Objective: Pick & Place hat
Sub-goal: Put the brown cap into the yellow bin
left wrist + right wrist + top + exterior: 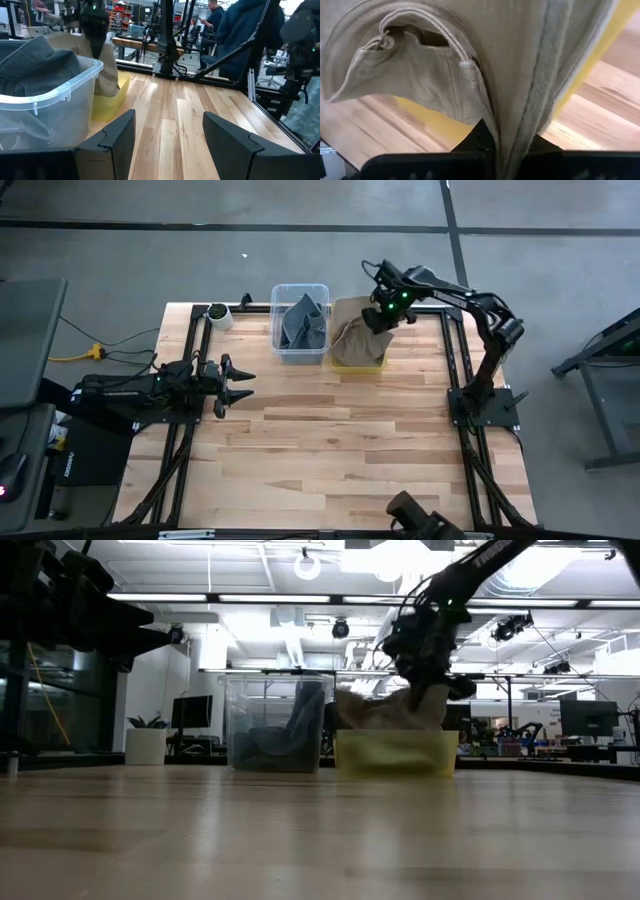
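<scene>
A tan hat [352, 340] sits in and over a yellow bin [358, 362] at the table's far side; in the low view the hat [385, 708] bulges above the yellow bin [397, 753]. My right gripper [381, 320] is over the hat's right part, shut on it. In the right wrist view the hat [445, 75] fills the picture, with its back opening and strap showing. A clear bin [300, 323] beside it holds grey hats [302, 325]. My left gripper [238, 383] waits open over the table's left side. My right gripper comes from above, pointing down, and pinches a bunched fold of the hat's tan cloth [512, 135] between its two fingers. The fold runs up from the fingers. The rest of the hat lies slack in and over the yellow bin.
A small white pot with a plant [218, 314] stands at the far left corner. The clear bin [55, 95] is off to the left of where my left gripper [167, 145] points. Bare wooden table [340, 450] spreads toward the near edge. People show in the room beyond.
</scene>
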Controlling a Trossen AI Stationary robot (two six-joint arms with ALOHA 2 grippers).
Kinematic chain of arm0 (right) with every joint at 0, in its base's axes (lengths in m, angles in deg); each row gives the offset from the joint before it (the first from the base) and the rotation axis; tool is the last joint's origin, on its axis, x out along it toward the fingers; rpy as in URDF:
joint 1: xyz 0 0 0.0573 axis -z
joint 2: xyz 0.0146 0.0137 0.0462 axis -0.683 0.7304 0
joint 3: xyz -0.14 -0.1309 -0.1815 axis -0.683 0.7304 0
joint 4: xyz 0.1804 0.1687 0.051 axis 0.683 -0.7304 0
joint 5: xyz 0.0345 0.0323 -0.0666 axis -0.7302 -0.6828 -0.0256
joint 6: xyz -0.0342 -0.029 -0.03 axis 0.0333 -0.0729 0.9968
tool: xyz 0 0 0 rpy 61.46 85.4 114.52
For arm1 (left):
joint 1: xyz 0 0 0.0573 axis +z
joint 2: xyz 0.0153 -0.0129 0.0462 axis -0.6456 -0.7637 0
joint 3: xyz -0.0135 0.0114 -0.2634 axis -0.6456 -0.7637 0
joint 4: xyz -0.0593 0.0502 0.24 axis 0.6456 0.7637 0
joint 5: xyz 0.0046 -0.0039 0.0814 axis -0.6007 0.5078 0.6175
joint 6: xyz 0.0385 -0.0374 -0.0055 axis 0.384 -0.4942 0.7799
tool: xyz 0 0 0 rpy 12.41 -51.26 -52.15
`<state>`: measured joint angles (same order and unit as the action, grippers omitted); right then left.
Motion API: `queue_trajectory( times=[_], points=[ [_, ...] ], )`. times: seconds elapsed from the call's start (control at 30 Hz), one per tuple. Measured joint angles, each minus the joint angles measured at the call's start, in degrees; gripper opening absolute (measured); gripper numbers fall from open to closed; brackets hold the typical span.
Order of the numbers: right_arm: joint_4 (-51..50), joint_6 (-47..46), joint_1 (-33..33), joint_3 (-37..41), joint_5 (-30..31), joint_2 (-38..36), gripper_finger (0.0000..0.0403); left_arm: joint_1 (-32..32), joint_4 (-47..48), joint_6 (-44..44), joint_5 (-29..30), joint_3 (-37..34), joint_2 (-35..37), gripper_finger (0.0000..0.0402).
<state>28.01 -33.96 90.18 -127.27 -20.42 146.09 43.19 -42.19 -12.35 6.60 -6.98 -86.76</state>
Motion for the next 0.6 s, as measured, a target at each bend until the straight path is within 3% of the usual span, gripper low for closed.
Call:
queue_trajectory(
  times=[0.2,0.3,0.6],
  points=[
    [0.0,0.2,-1.3,0.1,1.5,4.4,0.0009,0.0,0.0,0.0,0.0,0.0,0.0,0.0209],
    [0.8,0.1,-1.4,0.1,5.0,4.8,0.001,0.0,0.0,0.0,0.0,0.0,0.0,0.0209],
    [2.0,2.0,-1.3,0.1,9.1,4.7,0.0055,0.0,0.0,0.0,0.0,0.0,0.0,0.0209]
  ],
)
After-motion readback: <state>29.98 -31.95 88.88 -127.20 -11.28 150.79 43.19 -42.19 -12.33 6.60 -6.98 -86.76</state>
